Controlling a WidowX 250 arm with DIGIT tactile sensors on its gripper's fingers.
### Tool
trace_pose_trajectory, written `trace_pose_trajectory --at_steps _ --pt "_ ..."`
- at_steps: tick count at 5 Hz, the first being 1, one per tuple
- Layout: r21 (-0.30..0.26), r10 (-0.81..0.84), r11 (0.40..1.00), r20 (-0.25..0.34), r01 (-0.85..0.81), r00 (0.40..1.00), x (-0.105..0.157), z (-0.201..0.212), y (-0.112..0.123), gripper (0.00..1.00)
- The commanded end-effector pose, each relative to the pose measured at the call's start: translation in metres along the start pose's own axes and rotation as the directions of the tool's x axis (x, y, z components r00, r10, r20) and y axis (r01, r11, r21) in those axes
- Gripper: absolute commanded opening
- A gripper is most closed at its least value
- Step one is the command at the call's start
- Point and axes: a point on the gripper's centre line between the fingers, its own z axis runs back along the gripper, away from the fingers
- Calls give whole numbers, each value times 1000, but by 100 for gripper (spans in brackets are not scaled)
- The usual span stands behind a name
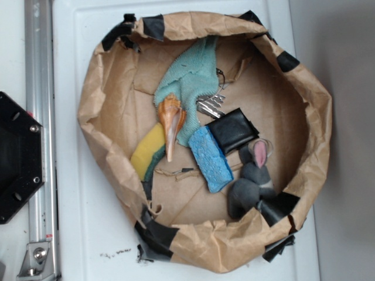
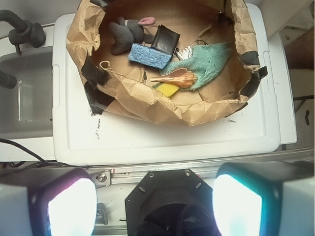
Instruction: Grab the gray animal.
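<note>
The gray animal (image 1: 253,178), a small dark-gray plush with a pink-lined ear, lies inside the brown paper bowl (image 1: 99,111) at its right side, beside a blue sponge (image 1: 210,159). In the wrist view the gray animal (image 2: 123,34) sits at the upper left of the bowl (image 2: 142,101). My gripper (image 2: 153,204) hangs far back from the bowl, over the robot's black base (image 2: 170,201). Its two fingers stand wide apart with nothing between them. The gripper does not show in the exterior view.
Also in the bowl are a teal cloth, an orange seashell, a black folded pouch (image 1: 232,130), a yellow sponge (image 1: 147,151) and some keys (image 1: 212,105). The bowl rests on a white lid (image 2: 162,135). An aluminium rail (image 1: 38,134) runs at the left.
</note>
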Motion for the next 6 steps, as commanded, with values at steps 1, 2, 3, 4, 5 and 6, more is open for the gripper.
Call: trace_pose_trajectory --at_steps 1,2,3,4,5,6 --pt "0 0 1000 0 0 1000 0 0 0 100" --pt "121 134 981 135 -151 982 41 -36 21 100" --pt "150 306 932 163 -330 938 77 -65 29 100" --pt "80 409 896 231 -436 883 109 -86 25 100" --pt "14 436 889 277 -457 856 131 -104 8 100" --pt "1 421 898 293 -440 859 145 -121 -8 100"
